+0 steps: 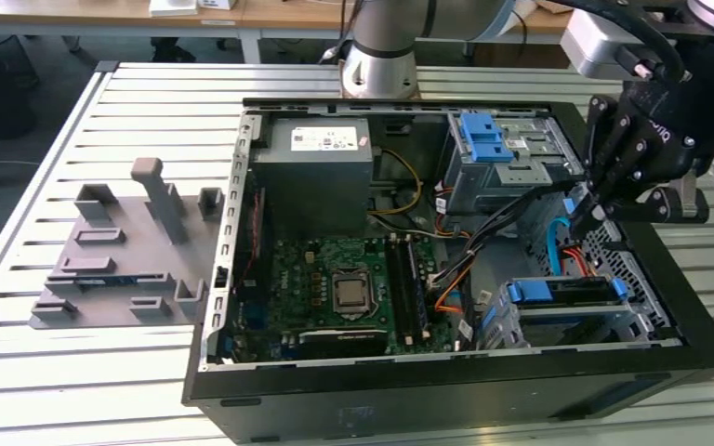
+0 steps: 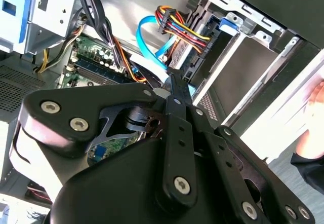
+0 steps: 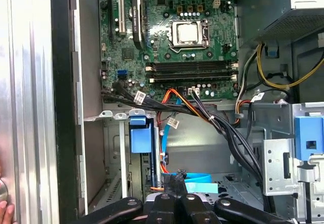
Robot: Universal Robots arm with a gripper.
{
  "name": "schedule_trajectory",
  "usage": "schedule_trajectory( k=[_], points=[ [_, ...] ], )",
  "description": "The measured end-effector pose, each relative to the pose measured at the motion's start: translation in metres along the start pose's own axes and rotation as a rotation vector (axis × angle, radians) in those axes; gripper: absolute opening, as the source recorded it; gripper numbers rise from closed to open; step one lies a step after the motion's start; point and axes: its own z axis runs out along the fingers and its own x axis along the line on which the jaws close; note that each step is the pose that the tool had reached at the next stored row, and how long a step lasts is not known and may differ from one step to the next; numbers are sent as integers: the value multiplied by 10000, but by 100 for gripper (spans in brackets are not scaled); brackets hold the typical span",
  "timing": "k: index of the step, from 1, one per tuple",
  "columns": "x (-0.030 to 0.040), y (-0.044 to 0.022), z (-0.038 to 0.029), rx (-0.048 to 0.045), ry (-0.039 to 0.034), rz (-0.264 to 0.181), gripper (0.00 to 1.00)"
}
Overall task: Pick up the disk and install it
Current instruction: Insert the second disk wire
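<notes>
matt grey plastic stand [image 1: 122, 255], ribbed metal table [image 1: 34, 372]

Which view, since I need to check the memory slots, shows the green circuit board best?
The first wrist view: the circuit board faces the camera, slots and processor plain. The exterior view shows it slanted, inside the computer case. The second wrist view shows a small part among cables.

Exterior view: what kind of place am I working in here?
Probably a lab or workshop bench for computer assembly. An opened desktop computer case lies on a slotted metal table, a grey plastic stand sits beside it, and wooden desks stand behind.
</notes>
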Motion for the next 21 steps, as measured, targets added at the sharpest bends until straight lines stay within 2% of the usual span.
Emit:
schedule_trajectory(
  k=[5, 10, 11, 21],
  points=[
    [-5, 0, 4, 4, 68, -8, 11],
    [-5, 1, 4, 5, 69, -8, 11],
    [-5, 2, 3, 5, 69, -7, 18],
    [-14, 8, 1, 4, 69, -8, 19]
  ],
)
